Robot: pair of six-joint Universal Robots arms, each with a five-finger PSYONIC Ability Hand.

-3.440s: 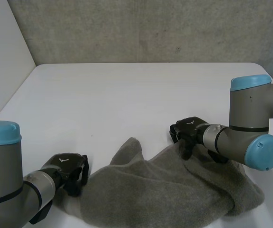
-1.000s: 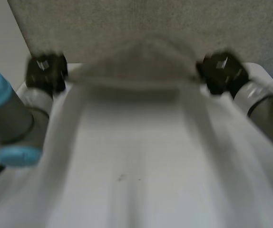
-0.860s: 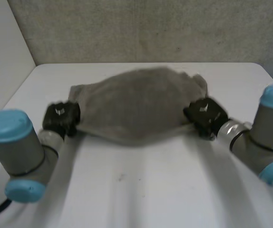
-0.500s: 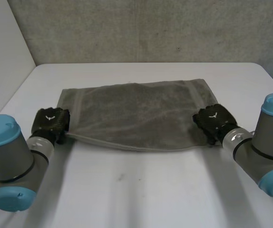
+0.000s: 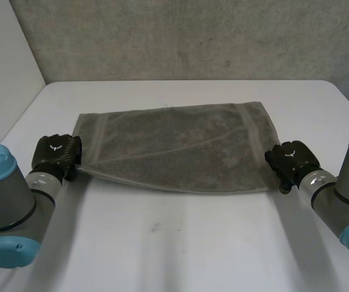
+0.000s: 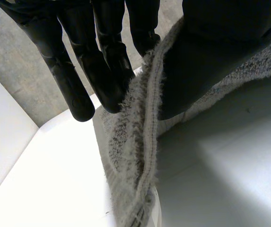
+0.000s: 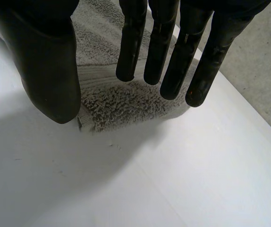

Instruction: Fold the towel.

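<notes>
Towel (image 5: 174, 143) now lies spread flat mid-table (image 5: 180, 243), the swing-out over. Left hand (image 5: 56, 157) still pinches its 8 o'clock corner between thumb and fingers. Right hand (image 5: 291, 159) has let go at 4 o'clock, fingers straight and apart; first fold looks due next.

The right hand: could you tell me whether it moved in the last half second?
Yes. The right hand shifted toward the table's right edge, nearer the towel's corner.
</notes>
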